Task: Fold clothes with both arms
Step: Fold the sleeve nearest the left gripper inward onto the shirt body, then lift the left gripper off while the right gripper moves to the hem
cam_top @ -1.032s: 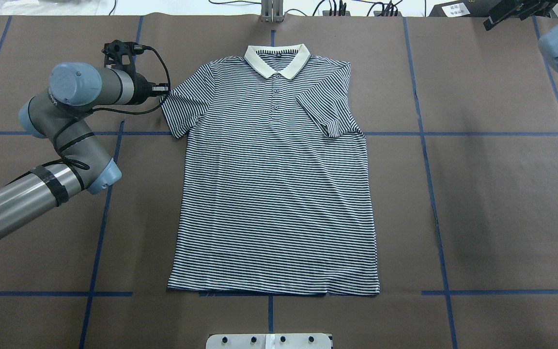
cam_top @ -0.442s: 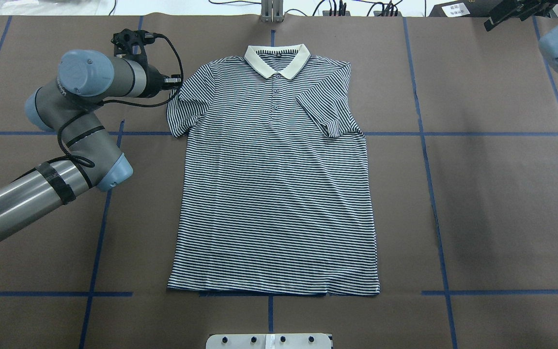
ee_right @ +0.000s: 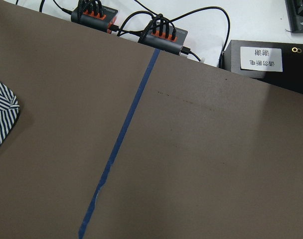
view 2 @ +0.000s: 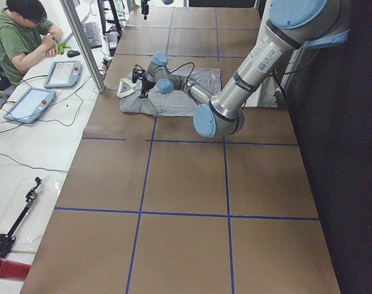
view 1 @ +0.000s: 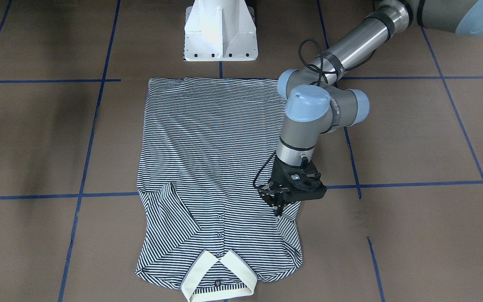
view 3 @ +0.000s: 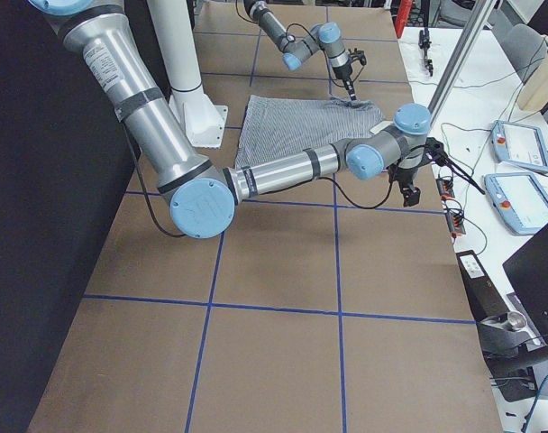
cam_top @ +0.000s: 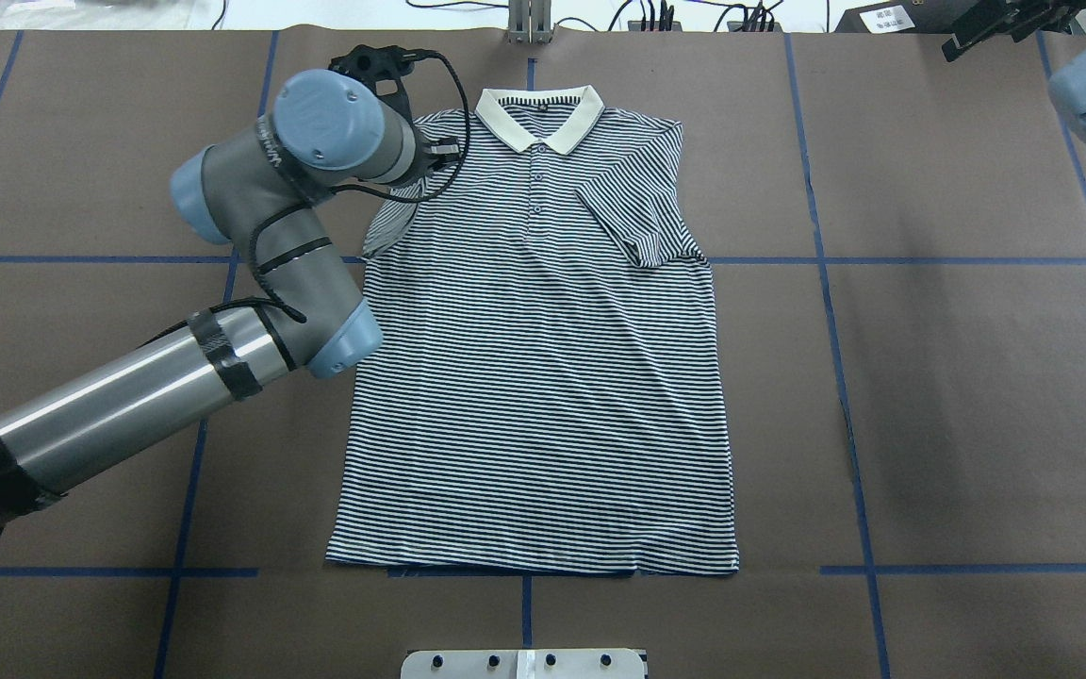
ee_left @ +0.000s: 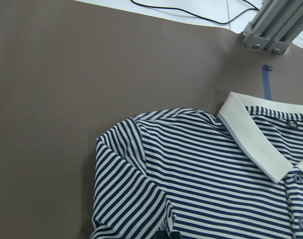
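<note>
As it lies from where I stand, the lot reads as follows.

Item: polo shirt (cam_top: 534, 377), navy-and-white stripe, cream collar (cam_top: 536, 118). It lies face up on the brown table (cam_top: 977, 377), in the middle, collar at the far edge and hem towards the robot's base. The body lies flat and smooth. The far-side sleeve (cam_top: 633, 222) is already turned in across the chest.

Item: left gripper (view 1: 280, 206), over the shirt's near shoulder, pinched on the near sleeve (cam_top: 390, 226), which is lifted off the table and hangs in a loose drape below the fingers.

Item: right gripper (view 3: 407, 191), parked well apart from the shirt, above bare table near the far corner. Nothing is in it; its jaws are wide open.

Handling, by my reckoning: thin knit, light, entirely limp, no stiffness except a little in the collar and placket. It will sag from any single hold and drag across the paper-like covering, so the stripes may skew. Best taken at the edges: sleeve cuff, shoulder seam and hem corners, pinching both layers together. For the long folds, one gripper at the shoulder and one at the hem on the same side should keep the crease straight.
</note>
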### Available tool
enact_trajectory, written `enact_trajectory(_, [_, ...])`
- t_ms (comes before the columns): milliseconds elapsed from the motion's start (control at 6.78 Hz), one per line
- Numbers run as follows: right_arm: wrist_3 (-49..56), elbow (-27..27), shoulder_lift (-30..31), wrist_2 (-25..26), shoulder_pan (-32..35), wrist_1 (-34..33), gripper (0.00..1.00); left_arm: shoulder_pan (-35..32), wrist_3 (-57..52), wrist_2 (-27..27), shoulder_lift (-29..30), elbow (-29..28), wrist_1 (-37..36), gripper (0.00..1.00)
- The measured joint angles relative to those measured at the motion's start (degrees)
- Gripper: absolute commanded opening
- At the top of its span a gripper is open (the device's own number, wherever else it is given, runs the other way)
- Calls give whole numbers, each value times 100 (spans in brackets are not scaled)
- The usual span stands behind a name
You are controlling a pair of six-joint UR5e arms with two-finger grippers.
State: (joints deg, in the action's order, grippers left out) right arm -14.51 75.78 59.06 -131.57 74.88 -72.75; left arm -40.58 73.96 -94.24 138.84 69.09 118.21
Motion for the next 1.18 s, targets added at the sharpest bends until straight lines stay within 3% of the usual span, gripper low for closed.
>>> enact_trajectory(147, [-13,3,-2,0,-4,4,100,96,154,138,385,-359,-159,2])
enact_trajectory(295, [-20,6,-8,0,-10,6,100,152,256,244,660,-698,-199,99])
enact_trajectory(590, [-37,21,-10,-2,-16,7,100,186,-8,294,726,-778,-155,100])
enact_trajectory(737, [-83,70,-7,-6,-29,7,100,187,-211,251,614,-507,-156,100])
enact_trajectory(1032, [-652,581,126,-13,-217,7,100,178,-765,-132,12,604,-344,100])
enact_trajectory(1180, [-1350,1153,355,-23,-507,5,100,175,-904,-260,-453,1366,-538,100])
